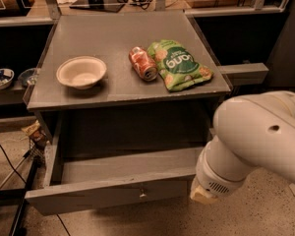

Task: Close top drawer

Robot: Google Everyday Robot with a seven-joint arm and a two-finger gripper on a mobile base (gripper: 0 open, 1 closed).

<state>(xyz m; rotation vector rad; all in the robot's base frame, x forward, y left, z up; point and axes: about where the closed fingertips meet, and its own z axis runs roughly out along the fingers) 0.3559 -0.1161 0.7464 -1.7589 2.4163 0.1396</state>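
Observation:
The top drawer (108,193) of the grey cabinet stands pulled far out, with its inside showing empty. Its long front panel has a small metal knob (142,193) at the centre. My white arm (255,141) reaches in from the right and down to the drawer's right front corner. The gripper (202,195) is at the arm's lower end, right beside the right end of the front panel. Only a beige tip of it shows below the wrist; the rest is hidden behind the arm.
On the cabinet top (113,38) lie a white bowl (82,72), a red can (142,63) on its side and a green snack bag (179,65). Shelves with dishes (1,77) stand to the left. Cables and a stand leg (19,181) are on the floor at left.

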